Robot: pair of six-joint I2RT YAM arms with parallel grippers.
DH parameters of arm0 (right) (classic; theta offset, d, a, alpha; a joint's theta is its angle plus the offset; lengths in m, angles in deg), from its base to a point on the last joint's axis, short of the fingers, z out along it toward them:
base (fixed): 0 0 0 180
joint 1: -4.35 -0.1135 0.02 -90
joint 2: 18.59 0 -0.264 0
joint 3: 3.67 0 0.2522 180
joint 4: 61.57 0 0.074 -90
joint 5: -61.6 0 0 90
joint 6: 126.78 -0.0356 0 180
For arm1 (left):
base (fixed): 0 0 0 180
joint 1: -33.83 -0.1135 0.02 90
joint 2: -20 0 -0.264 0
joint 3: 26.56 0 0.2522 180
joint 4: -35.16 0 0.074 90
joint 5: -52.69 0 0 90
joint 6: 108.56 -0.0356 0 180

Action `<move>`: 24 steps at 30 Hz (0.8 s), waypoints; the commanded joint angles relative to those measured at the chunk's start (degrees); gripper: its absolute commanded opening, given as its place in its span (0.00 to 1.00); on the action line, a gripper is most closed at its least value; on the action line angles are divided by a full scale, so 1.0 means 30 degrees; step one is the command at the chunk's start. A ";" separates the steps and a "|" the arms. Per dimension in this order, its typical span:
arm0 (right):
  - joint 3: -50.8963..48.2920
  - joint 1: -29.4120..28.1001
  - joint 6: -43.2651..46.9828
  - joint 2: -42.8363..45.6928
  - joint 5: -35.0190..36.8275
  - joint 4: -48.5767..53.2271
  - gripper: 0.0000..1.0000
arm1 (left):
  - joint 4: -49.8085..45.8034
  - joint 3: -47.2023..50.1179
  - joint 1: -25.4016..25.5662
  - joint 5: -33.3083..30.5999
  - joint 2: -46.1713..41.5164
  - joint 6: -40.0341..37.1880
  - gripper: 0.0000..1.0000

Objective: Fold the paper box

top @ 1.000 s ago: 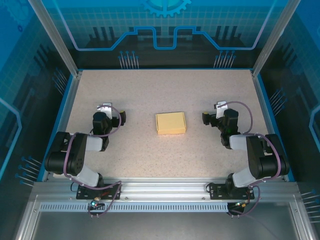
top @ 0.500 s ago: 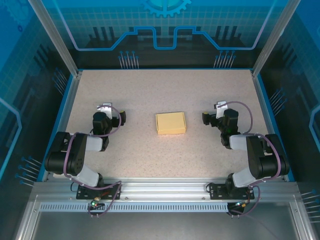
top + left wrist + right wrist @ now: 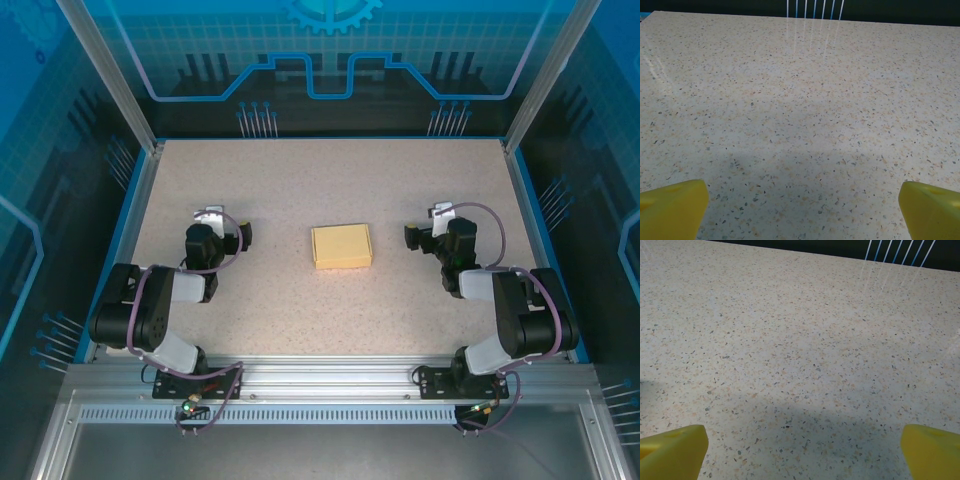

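Left gripper [image 3: 222, 228]: stood released and spread wide, with yellow fingertips [image 3: 672, 209] at the two bottom corners of the left wrist view. Gripped nothing, with bare speckled table [image 3: 800, 100] in the gap between them.

Left gripper contact: none, hanging above the table.

Right gripper [image 3: 432, 228]: likewise released and spread wide, with yellow fingertips [image 3: 671, 452] at the two bottom corners of the right wrist view. Gripped nothing, again with bare table in the gap.

Right gripper contact: none either, likewise hanging above the table.

Paper box [image 3: 341, 246]: lay flat near the middle of the table in the top view, pale yellow, long side running left to right, with a narrow strip along its near edge.

Paper box against the grippers: sat between the two, roughly level with both, touched by neither. Lay apart from each, and nearer to the right one than to the left.

Arms: sat folded low over the near half of the table, the left on the left side and the right on the right side, with both wrists pointed toward the far edge.

Change from half a second and one second earlier: none seen. Kept the same spot and heading for the paper box, and the same pose and same wide spread for both grippers.
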 commanded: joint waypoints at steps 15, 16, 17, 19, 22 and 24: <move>0.0059 -0.0002 -0.0126 0.0013 -0.0238 -0.0479 1.00 | 0.0880 0.0047 -0.0004 0.0307 -0.0022 -0.0212 0.99; 0.0070 -0.0025 -0.0133 0.0013 -0.0255 -0.0479 1.00 | 0.0867 0.0047 0.0025 0.0287 -0.0023 -0.0202 0.99; 0.0062 -0.0018 -0.0106 -0.0002 -0.0238 -0.0479 1.00 | 0.0870 0.0046 0.0027 0.0286 -0.0023 -0.0209 0.99; 0.0050 -0.0002 -0.0113 0.0013 -0.0239 -0.0479 1.00 | 0.0859 0.0025 0.0020 0.0256 -0.0022 -0.0201 0.99; 0.0070 -0.0025 -0.0129 0.0013 -0.0236 -0.0450 1.00 | 0.0856 0.0038 0.0027 0.0300 -0.0022 -0.0204 0.99; 0.0077 -0.0029 -0.0125 0.0013 -0.0234 -0.0450 1.00 | 0.0842 0.0047 0.0028 0.0300 -0.0021 -0.0202 0.99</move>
